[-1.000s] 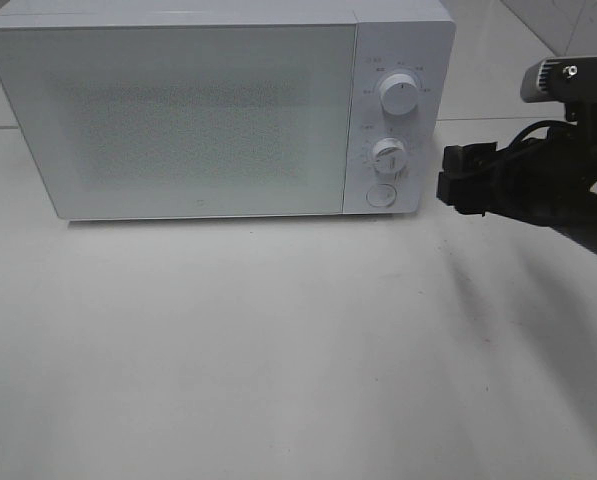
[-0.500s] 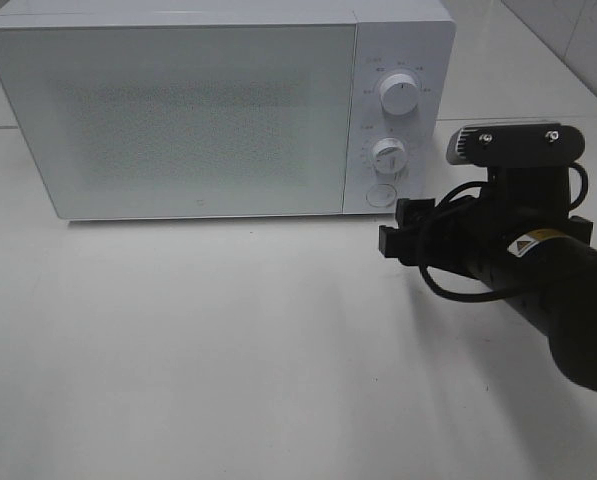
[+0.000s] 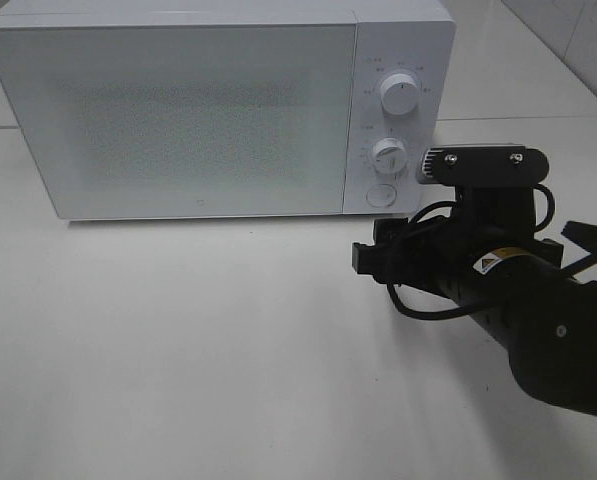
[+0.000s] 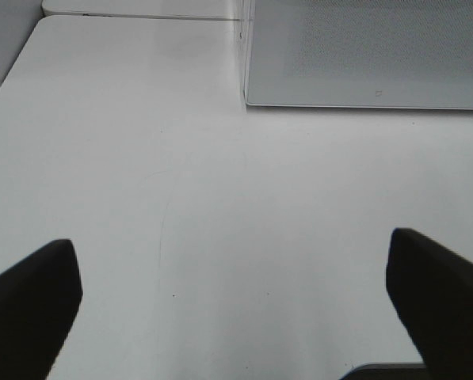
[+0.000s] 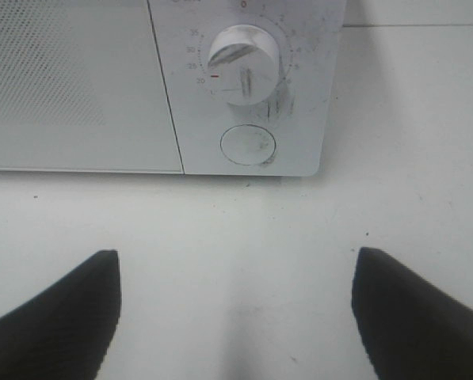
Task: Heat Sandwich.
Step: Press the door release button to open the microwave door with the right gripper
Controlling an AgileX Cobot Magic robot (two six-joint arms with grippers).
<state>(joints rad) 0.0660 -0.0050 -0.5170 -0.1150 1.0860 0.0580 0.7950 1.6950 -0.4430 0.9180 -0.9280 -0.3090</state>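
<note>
White surface (image 3: 178,350) ran up to the closed microwave (image 3: 178,110). Just before its panel, the right hand (image 3: 367,251) hung apart and empty, facing the round button (image 5: 248,146) under the lower dial (image 5: 244,51), clearly the nearer arm. At the door's other end, the left hand (image 4: 236,317) gaped empty. No sandwich showed anywhere, maybe inside.

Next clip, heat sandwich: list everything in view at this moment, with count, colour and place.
Microwave: one, white, door shut, at the back of the table.
Knobs: two, white, one above the other on the microwave's right panel.
Button: one, white, round, below the knobs.
Table: one, white, under everything.
Right gripper: one, black, jaws open, empty, in front of the button.
Left gripper: one, black, jaws open, empty, over bare table near the microwave.
</note>
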